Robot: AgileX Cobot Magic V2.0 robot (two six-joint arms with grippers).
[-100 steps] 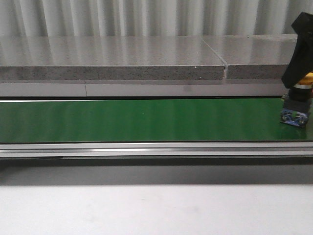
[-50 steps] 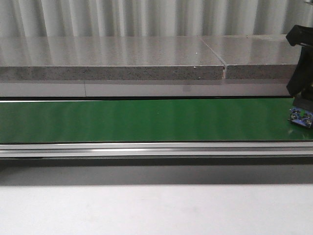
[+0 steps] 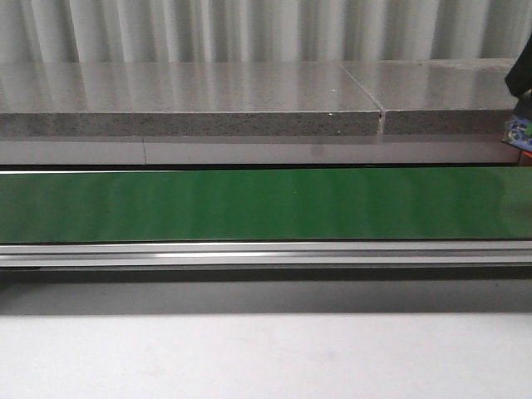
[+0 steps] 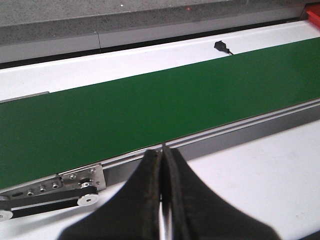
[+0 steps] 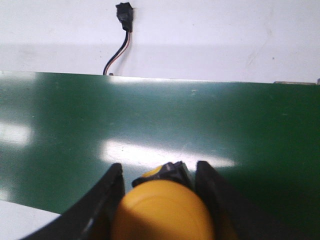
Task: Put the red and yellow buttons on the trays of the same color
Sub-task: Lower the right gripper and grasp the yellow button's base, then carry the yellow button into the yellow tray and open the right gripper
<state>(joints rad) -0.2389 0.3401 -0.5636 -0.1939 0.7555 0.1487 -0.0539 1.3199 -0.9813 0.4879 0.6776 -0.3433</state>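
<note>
Conveyor and bench surface

A green belt (image 3: 249,204) ran along the white bench (image 3: 249,357); a small black connector (image 5: 124,12) with wires lay beside the belt's far edge.

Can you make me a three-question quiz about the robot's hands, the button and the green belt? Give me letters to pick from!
1. Where is the round yellow plastic button?
A. Between the right hand's fingers
B. Lying on the grey stone shelf
C. In the left hand

2. What colour is the long flat conveyor belt?
A. Red
B. Green
C. Blue

3. How is the left hand right now?
A. Wide open
B. Holding a button
C. Shut with nothing in it

Answers: 1 A, the right wrist view shows both fingers hugging it. 2 B, every view shows it green. 3 C, the left wrist view shows its fingers pressed together, empty.
</note>
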